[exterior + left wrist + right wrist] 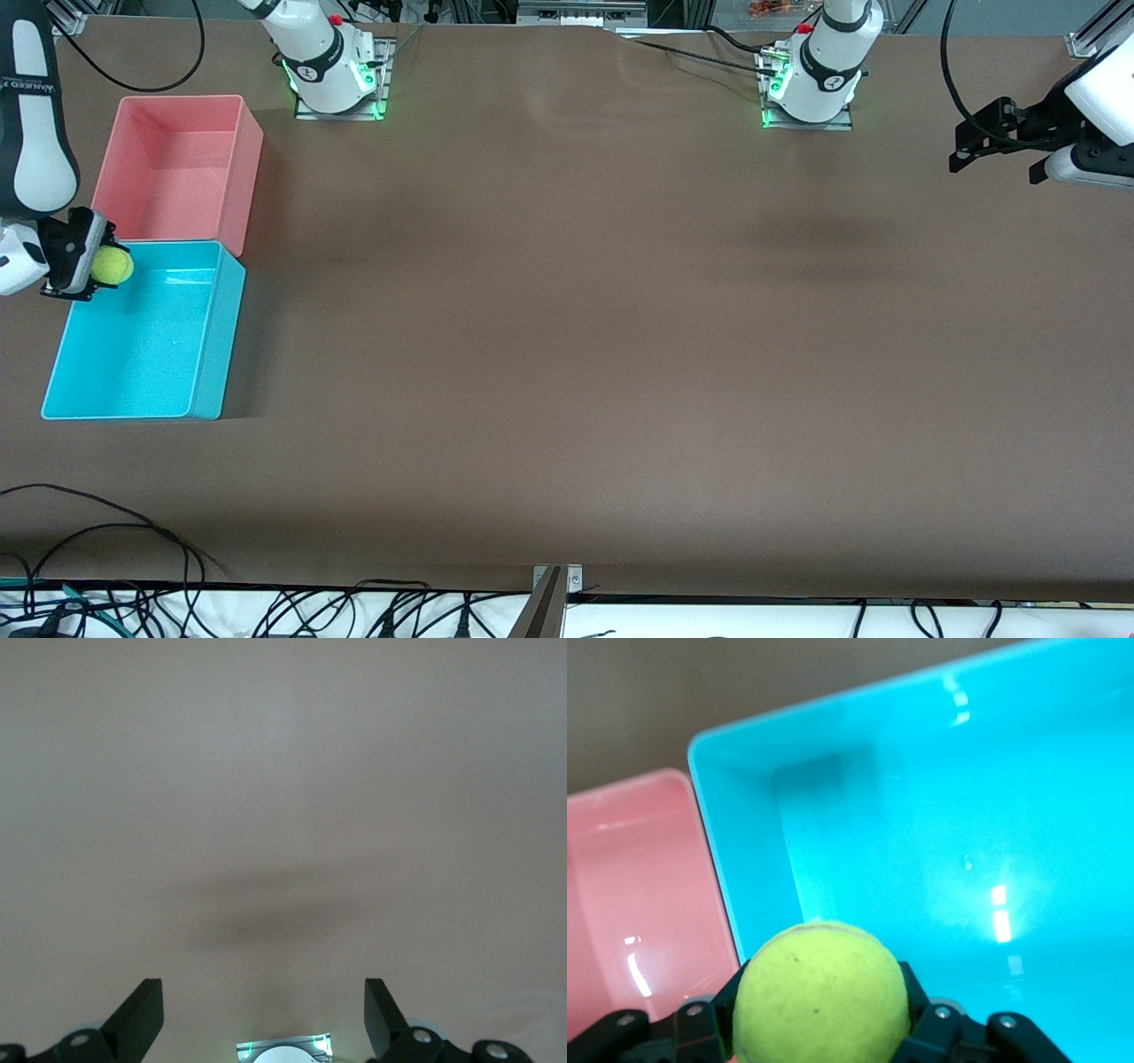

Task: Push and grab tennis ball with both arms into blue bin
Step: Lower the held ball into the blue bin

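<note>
The right end effector (89,266) is clamped on the ball (112,265) and holds it in the air over the blue bin (204,354), at the bin's 11 o'clock corner. A pink bin (244,168) sits touching the blue bin at its 12 o'clock side, with nothing between ball and bin floor. The left end effector (992,146) waits with fingers apart over bare counter (620,354) at the left arm's end.

Pink bin (177,168): stood on the table at the right arm's end, open side up.
Table (576,354): brown surface, spanning the whole front view.
Cables (106,567): black, lay looped along the table edge nearest the front camera.
</note>
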Robot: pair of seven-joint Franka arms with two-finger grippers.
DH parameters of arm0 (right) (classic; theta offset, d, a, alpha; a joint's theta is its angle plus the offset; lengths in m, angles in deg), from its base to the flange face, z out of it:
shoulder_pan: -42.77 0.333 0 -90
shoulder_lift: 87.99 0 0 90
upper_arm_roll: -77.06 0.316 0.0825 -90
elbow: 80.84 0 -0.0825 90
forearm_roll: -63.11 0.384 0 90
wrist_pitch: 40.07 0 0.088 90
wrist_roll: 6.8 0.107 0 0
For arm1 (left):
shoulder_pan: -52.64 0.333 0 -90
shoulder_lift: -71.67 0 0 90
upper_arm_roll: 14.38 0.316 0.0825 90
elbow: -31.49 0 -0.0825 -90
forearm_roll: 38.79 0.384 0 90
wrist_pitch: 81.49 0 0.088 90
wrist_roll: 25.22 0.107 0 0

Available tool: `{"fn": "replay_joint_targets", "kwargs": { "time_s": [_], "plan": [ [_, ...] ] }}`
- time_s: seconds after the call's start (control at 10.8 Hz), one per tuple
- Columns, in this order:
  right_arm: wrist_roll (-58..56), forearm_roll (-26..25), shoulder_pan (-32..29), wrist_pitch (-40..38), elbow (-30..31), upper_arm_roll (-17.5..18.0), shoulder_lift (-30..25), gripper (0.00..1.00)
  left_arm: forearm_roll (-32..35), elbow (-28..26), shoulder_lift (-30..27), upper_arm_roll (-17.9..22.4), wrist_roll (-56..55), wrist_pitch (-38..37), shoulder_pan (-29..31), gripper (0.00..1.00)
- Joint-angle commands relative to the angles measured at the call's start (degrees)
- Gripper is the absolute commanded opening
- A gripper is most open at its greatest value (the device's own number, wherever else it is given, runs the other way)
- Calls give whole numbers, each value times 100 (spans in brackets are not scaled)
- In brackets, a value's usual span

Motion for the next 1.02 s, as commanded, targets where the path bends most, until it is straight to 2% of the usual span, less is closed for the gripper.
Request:
{"fn": "replay_joint_targets", "kwargs": {
  "time_s": [0.0,0.28,0.56,0.74,0.83,0.93],
  "plan": [
    [-118,101,2,714,416,-61,191,0,-29,166,81,15,-62,-41,-23,100],
    [-257,189,-121,1031,435,-52,568,0,-29,166,81,15,-62,-59,-23,100],
    [-986,881,-367,1339,216,-43,1104,0,-38,175,72,-3,-62,-59,-32,100],
    [-997,971,-368,1322,153,-34,1167,0,-29,166,72,-3,-62,-120,-32,100],
    [-953,998,-359,1322,136,-25,1176,9,-29,166,81,6,-54,-120,-32,100],
    [-927,1050,-359,1322,92,-17,1245,43,-29,166,81,6,-45,-120,-23,100]
  ]
}}
